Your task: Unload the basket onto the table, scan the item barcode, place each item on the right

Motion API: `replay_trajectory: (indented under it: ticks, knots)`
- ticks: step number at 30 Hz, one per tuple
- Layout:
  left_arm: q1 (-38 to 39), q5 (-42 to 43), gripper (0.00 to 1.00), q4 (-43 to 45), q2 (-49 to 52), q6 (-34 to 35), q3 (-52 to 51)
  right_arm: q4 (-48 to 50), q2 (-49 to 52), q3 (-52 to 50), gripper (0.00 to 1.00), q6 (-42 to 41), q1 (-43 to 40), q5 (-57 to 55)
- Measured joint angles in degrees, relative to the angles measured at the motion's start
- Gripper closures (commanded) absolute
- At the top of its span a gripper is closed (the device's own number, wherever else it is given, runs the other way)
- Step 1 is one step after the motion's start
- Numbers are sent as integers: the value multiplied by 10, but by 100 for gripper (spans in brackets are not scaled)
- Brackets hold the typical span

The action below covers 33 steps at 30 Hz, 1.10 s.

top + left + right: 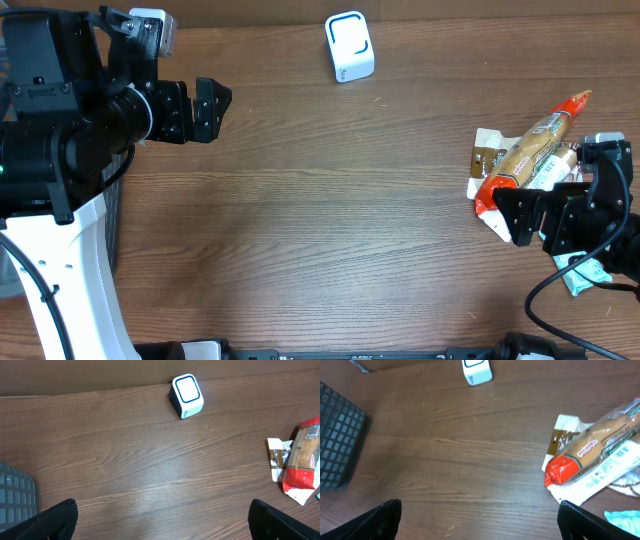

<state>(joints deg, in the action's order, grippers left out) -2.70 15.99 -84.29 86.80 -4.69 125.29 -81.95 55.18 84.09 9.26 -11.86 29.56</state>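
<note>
Well to the right of the white scanner cube (349,46) and nearer the front edge of the wooden table (330,220): a long tan packet with red ends (530,150), lying flat and slantwise, one red end aimed away to the right, the other toward the table's middle. Printed label facing up; barcode not readable in any view. Resting on top of a small heap of wrappers, touching them.

Directly beneath it, on the side farther from the scanner cube: a white packet with small print (600,477). Poking out on the side toward the scanner cube: a brown-and-white wrapper (565,435). At the heap's far corner from the scanner cube: a crumpled teal packet (622,519), partly hidden by the arm in the overhead view.

Right gripper (528,215) over the heap's near edge, on the side away from the scanner cube. Jaws spread wide, nothing between them, no contact with the tan packet visible.

Scanner cube itself upright near the table's back edge, blue-outlined face up, alone on bare wood.

Left gripper (195,110) well to the left of the scanner cube, above the table. Jaws likewise wide apart, gripping nothing.

Farther left again from the scanner cube, at the table's edge: a dark gridded crate (337,445), only partly in view.
</note>
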Motion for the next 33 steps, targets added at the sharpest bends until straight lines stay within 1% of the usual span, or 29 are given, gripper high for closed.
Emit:
replay_trajectory:
  ticks: [4,6,9,11,16,20,23,27,30,33]
  knots:
    - [0,0,0,0,0,0,0,31,-1,-1,0,0,0,-1]
    - [0,0,0,0,0,0,0,71,-7,-7,0,0,5,-5]
    - [0,0,0,0,0,0,0,170,-45,-55,0,0,44,-29]
    - [0,0,0,0,0,0,0,236,-83,-103,0,0,78,-53]
    - [0,-1,0,0,0,0,0,396,-223,-278,0,-25,154,-135]
    - [0,0,0,0,0,0,0,501,-326,-435,0,-47,167,-170]
    - [0,0,0,0,0,0,0,564,-396,-540,0,-54,168,-184]
    - [0,0,0,0,0,0,0,626,-476,-650,0,-61,168,-194]
    - [0,0,1,0,0,0,0,662,-519,-711,0,-63,168,-197]
    - [0,0,0,0,0,0,0,697,-539,-753,0,-63,168,-202]
